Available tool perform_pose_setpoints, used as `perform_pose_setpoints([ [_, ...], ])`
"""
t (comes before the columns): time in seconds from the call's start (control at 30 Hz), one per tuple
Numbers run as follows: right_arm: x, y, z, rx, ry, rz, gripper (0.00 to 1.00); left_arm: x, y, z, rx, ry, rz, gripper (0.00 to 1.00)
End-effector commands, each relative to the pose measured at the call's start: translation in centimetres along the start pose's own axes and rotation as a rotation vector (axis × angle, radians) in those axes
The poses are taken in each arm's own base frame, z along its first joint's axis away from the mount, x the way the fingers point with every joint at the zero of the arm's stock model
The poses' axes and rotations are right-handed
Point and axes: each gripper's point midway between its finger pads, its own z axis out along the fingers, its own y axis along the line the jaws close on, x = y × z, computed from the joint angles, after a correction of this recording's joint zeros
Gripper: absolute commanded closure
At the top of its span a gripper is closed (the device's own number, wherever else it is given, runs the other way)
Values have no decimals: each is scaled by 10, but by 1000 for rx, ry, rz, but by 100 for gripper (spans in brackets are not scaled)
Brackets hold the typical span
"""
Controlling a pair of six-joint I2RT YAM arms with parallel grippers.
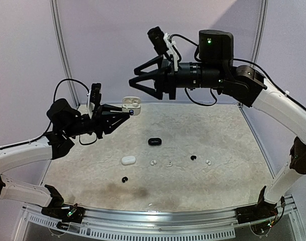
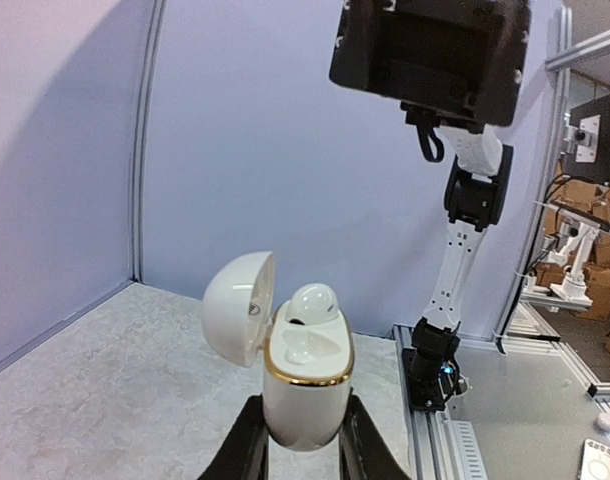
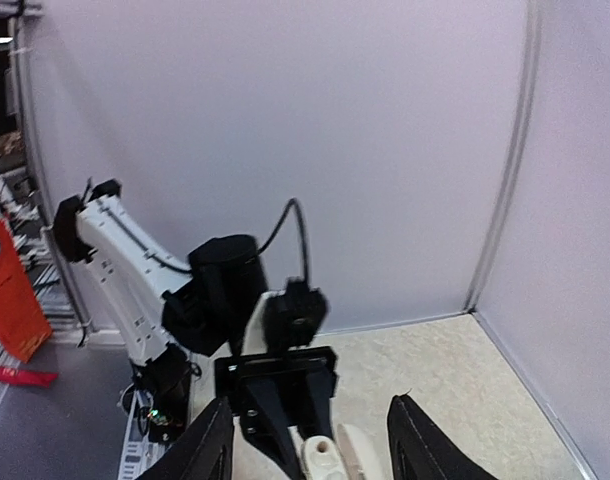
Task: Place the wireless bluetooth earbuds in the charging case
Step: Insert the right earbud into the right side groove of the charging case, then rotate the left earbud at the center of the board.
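Note:
My left gripper [image 1: 124, 114] is shut on a white charging case [image 1: 132, 107] and holds it upright above the table's back left. In the left wrist view the case [image 2: 305, 385] has a gold rim and its lid [image 2: 237, 306] is swung open to the left. One white earbud [image 2: 315, 302] sits in the far socket; the near socket is empty. My right gripper [image 1: 133, 75] is open and empty, raised above and just right of the case, which shows between its fingers [image 3: 323, 460]. White earbuds [image 1: 153, 162] [image 1: 169, 163] [image 1: 208, 162] and black earbuds [image 1: 193, 157] [image 1: 125, 179] lie on the table.
A closed black case [image 1: 154, 141] lies mid-table and a closed white case [image 1: 128, 160] lies in front of it. Grey walls enclose the table on the back, left and right. A metal rail [image 1: 158, 217] runs along the near edge.

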Motion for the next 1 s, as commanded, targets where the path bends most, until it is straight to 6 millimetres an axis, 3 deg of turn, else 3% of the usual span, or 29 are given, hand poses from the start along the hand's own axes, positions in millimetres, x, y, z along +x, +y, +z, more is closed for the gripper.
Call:
perform_pose_setpoints([
  [0.0, -19, -70, -35, 333, -81, 251, 47, 2, 13, -7, -102, -19, -40, 100],
  [0.07, 10, -113, -57, 617, -16, 335, 47, 3, 22, -12, -171, -34, -43, 100],
  [0.17, 84, -148, -91, 963, 193, 451, 49, 7, 37, -21, -276, -43, -16, 100],
  [0.27, 145, -157, -99, 1101, 358, 543, 49, 15, 49, -31, -368, -23, 47, 100],
  [0.4, 207, -158, -98, 1171, 508, 654, 49, 19, 54, -39, -418, -11, 83, 100],
  [0.53, 260, -153, -86, 1161, 650, 707, 50, 20, 48, -42, -402, -25, 85, 100],
  [0.63, 295, -145, -71, 1098, 727, 744, 58, 20, 46, -44, -397, -26, 91, 100],
  [0.77, 335, -123, -41, 848, 807, 743, 63, 21, 45, -46, -403, -23, 95, 100],
  [0.9, 367, -107, -41, 672, 912, 697, 64, 22, 44, -46, -395, -19, 99, 100],
  [0.97, 379, -95, -38, 565, 955, 673, 60, 22, 43, -45, -392, -18, 101, 100],
])
